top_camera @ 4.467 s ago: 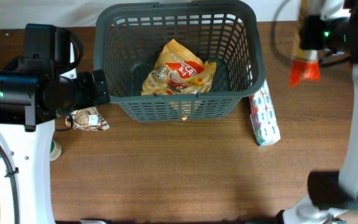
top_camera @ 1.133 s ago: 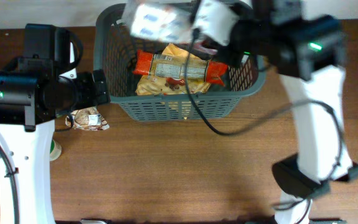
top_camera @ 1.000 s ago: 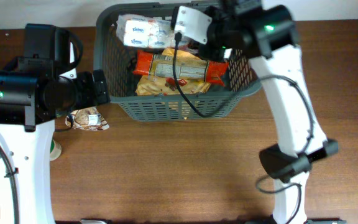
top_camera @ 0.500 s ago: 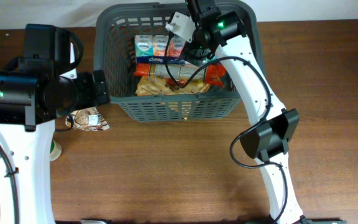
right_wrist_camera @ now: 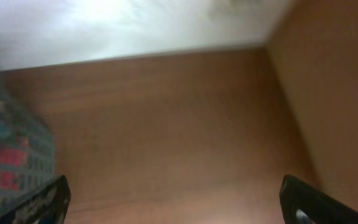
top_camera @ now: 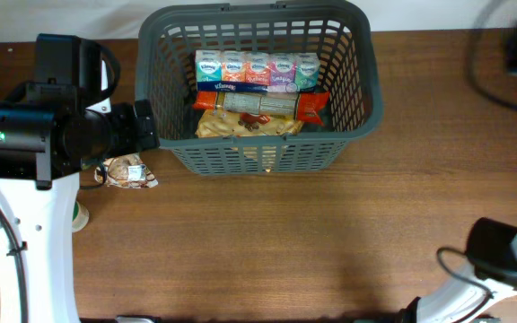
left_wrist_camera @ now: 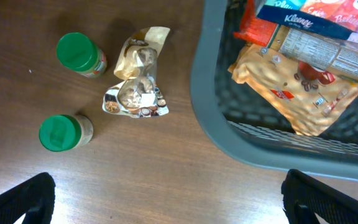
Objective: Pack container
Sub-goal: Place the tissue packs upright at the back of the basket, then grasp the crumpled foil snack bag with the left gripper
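Now the right arm has swung clear of the container [top_camera: 366, 81], and the tissue multipack [top_camera: 257, 69] it carried half a second ago lies flat against the far wall inside. The dark grey lattice basket sits at the far middle of the wooden table [top_camera: 285, 233], holding three packets: the tissues, one red-ended wrapped pack [top_camera: 260, 103] just in front of them, and one yellow snack bag [top_camera: 240, 126] underneath. Outside, to its left, lie one small crumpled pouch [left_wrist_camera: 135, 81] and two green-lidded jars [left_wrist_camera: 79, 55] [left_wrist_camera: 61, 132]. The left gripper [left_wrist_camera: 166, 205] hangs above these with its jaws spread wide and empty. The right gripper [right_wrist_camera: 173, 205], in a blurred view, is likewise spread apart, holding nothing.
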